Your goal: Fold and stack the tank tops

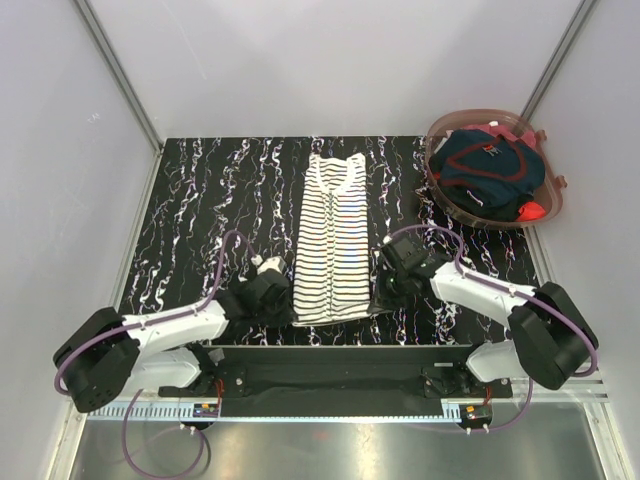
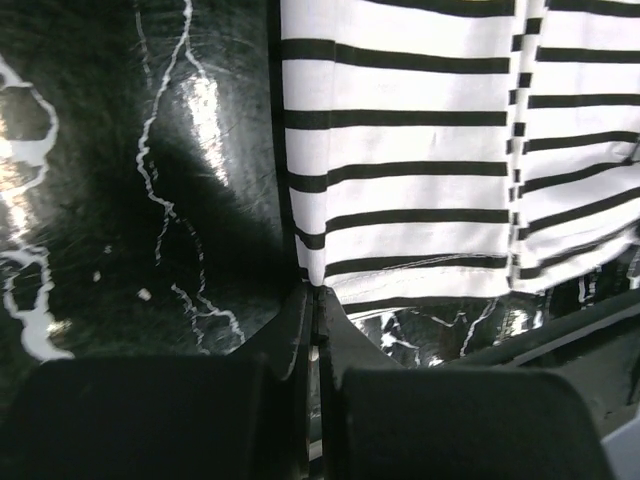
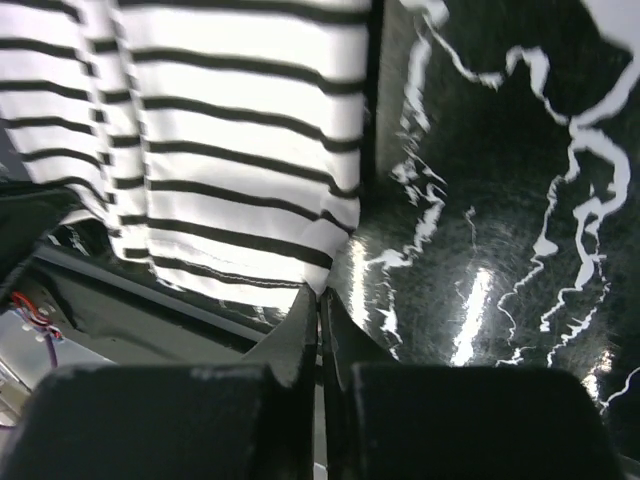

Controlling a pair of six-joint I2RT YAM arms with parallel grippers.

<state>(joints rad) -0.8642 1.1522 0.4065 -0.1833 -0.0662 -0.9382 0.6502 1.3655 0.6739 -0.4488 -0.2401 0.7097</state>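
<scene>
**Tank tops: one partly folded, one not yet started**

The striped tank top (image 1: 332, 245) lies flat on the desk (image 1: 200, 200), stretched lengthwise between the two sets of jaws, with its hem at their tips and its neck well beyond them. It looks narrower than a spread top would. The wrist views show a lengthwise edge where the stripes stop lining up, so I judge that its sides are already turned in over the middle.

The left jaws are closed to a thin slit, with the hem's left corner (image 2: 312, 272) right at their tips. The right jaws are closed just as tightly at the hem's right corner (image 3: 322, 283). Each pair appears to pinch its corner, though the cloth between the tips is too thin to see clearly.

The navy tank top (image 1: 485, 170), with its red trim, sits bunched in the pinkish basket (image 1: 431, 160). The basket is well apart from the right jaws, out past them on their outer side, and nothing is near it.

By my reckoning the task is under halfway. The lengthwise fold of the striped top seems done. The crosswise fold, bringing the hem away from the jaws' present spot towards the neck, is the step in hand. After that, the navy top has to come out of the basket, be spread, folded and laid on the striped one.
</scene>
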